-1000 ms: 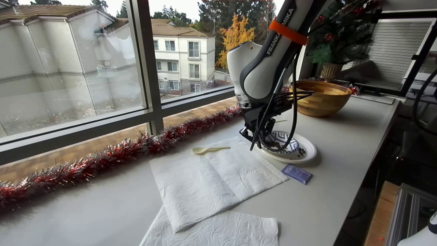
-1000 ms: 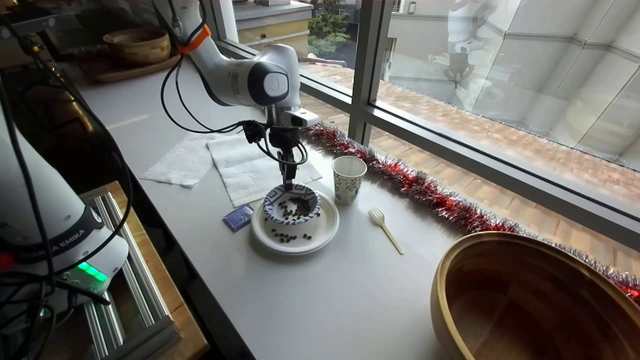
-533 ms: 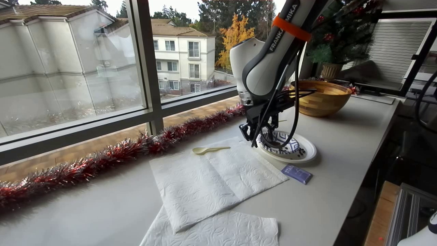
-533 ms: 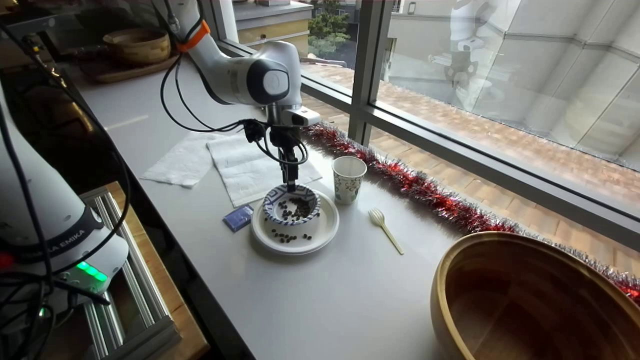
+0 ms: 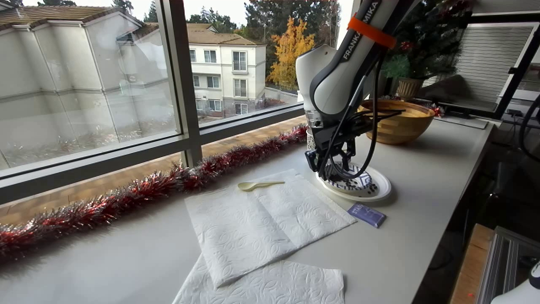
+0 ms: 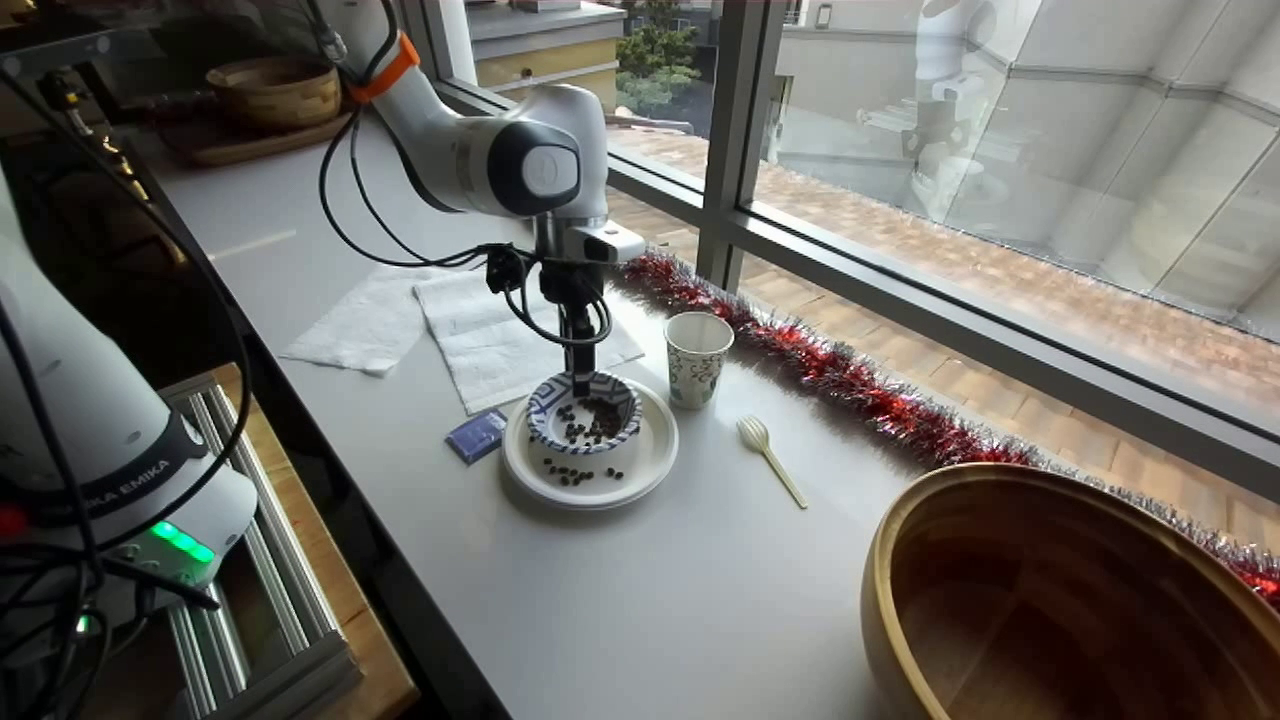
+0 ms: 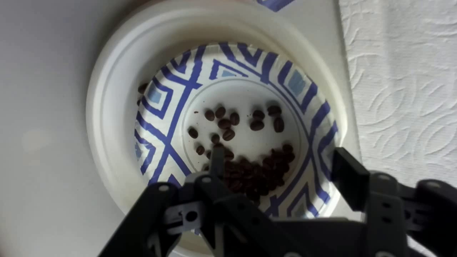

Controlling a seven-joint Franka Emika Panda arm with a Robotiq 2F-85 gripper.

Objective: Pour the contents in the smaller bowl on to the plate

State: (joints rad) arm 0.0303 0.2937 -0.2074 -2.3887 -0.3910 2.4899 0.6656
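The smaller bowl, white with a blue-purple pattern, sits upright on the white plate. Dark beans, the contents, lie heaped on one side of the bowl with several scattered ones. More loose beans rest on the bare part of the plate. My gripper stands open above the bowl, nothing held. In the wrist view one fingertip hangs over the bowl's inside and the other at its outer rim; whether either touches, I cannot tell. In an exterior view the gripper partly hides the bowl.
A patterned paper cup and a fork stand and lie beside the plate. Around it are a purple packet, white napkins, a spoon and a large wooden bowl. Tinsel runs along the window.
The gripper's jaws have opened wide. The arm has shifted slightly over the bowl and a little higher. The bowl, plate and beans look about the same.
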